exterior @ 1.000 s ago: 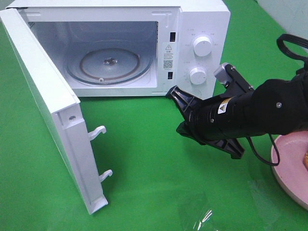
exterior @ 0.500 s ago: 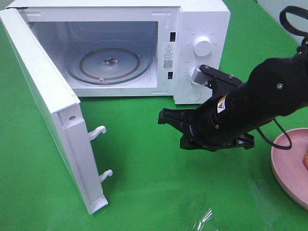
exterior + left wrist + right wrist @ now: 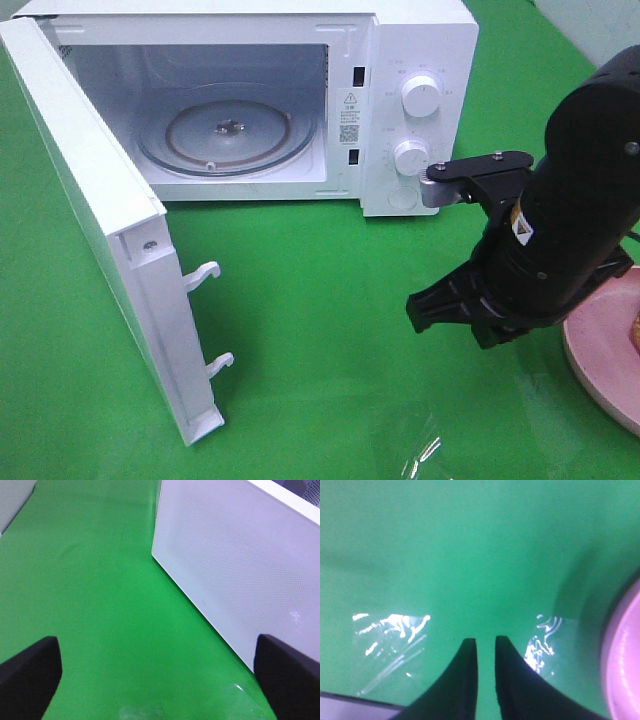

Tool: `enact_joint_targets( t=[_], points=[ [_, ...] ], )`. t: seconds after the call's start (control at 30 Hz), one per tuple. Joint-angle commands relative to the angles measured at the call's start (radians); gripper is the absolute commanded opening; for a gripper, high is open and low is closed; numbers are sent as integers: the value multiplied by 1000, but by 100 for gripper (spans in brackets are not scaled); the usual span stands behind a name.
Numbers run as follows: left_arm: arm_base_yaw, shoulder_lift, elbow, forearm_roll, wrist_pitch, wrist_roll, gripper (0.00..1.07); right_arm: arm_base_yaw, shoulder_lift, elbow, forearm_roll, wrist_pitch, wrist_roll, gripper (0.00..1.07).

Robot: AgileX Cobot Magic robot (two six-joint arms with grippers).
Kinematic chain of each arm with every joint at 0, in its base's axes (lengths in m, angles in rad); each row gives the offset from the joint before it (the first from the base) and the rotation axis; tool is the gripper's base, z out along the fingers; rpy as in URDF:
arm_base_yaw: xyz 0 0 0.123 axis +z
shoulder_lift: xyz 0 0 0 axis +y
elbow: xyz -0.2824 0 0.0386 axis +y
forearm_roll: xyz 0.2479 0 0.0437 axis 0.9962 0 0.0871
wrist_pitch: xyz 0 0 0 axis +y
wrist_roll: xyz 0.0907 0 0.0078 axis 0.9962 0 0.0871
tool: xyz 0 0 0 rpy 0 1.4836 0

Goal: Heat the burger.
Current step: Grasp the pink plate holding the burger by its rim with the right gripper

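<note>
- Right gripper, seen from its own wrist, holds its two fingers a narrow slit apart with nothing between them, above the green cloth. From the high camera that gap cannot be made out.
- Left gripper appears only in its wrist view, fingers spread wide and empty, near the microwave's white door.
- Only the high view catches the burger, a brown sliver at the frame's edge on the pink plate, beside the right arm.
- The microwave stands open on the cloth, its glass turntable in plain sight.
- A shiny patch of clear film lies on the cloth.
</note>
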State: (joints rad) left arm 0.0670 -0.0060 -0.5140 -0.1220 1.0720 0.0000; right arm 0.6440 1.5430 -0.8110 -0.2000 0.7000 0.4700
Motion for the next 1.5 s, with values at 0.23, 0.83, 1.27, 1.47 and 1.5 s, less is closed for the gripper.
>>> enact_joint_targets(
  t=[0.23,0.83,1.27,1.47,1.5],
  points=[
    [3,-15,0,-5,-7,-9,96,-78,-163,-4,-15,108,-125,30],
    [3,-15,0,-5,-7,-9,96,-315,-278,18,-118,163,-187,92],
    [3,-15,0,-5,-7,-9,96,-409,-219,84,-59,45,-210,89],
    [3,-15,0,-5,-7,-9,96,-409,-114,86,-59,14,-203,87],
    [3,-15,0,-5,-7,-9,96,-409,-94,86,-57,5,-202,87]
  ],
)
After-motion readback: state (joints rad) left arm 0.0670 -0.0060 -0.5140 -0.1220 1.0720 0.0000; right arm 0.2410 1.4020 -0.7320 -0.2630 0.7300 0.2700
